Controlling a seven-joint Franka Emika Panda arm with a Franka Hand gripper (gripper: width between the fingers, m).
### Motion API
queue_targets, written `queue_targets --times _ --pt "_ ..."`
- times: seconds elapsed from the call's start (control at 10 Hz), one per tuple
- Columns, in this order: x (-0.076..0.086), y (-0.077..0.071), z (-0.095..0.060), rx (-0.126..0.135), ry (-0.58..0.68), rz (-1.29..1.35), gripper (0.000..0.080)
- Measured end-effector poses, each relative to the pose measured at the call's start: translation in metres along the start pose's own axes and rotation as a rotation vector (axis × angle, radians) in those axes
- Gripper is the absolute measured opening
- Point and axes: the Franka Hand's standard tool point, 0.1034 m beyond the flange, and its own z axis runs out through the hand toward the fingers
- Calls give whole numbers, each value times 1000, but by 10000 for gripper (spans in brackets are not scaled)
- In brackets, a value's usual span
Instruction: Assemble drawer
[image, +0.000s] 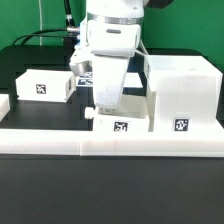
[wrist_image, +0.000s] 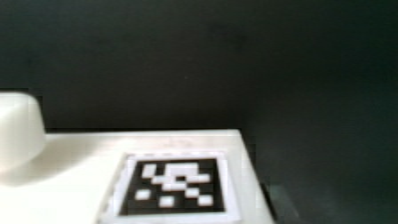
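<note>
My gripper (image: 103, 110), closure not discernible, is at the small flat matte white plastic drawer box (image: 120, 125) beside the large hollow white shell (image: 181, 92); judged light, stiff and slick, it suits a pinch across one thin wall.

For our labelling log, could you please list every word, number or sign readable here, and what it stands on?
No words, numbers or brand marks: none can be read in either view.
flat box: a black-and-white square tag, pattern only.
large shell: the same kind of tag.
low front part: the same.
white part in the wrist view: a tag, blurred.
</note>
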Motion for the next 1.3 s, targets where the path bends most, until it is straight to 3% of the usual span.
queue_targets --times 0.4,0.5,0.6,0.7,1.3 --pt "2 -2 1 11 1 -2 42" --pt "3 -2 2 3 3 -4 42" --pt "8 -7 6 -44 17 -10 42" --pt "8 -12 8 -43 18 -11 42" --pt "7 -9 8 -53 20 -10 42"
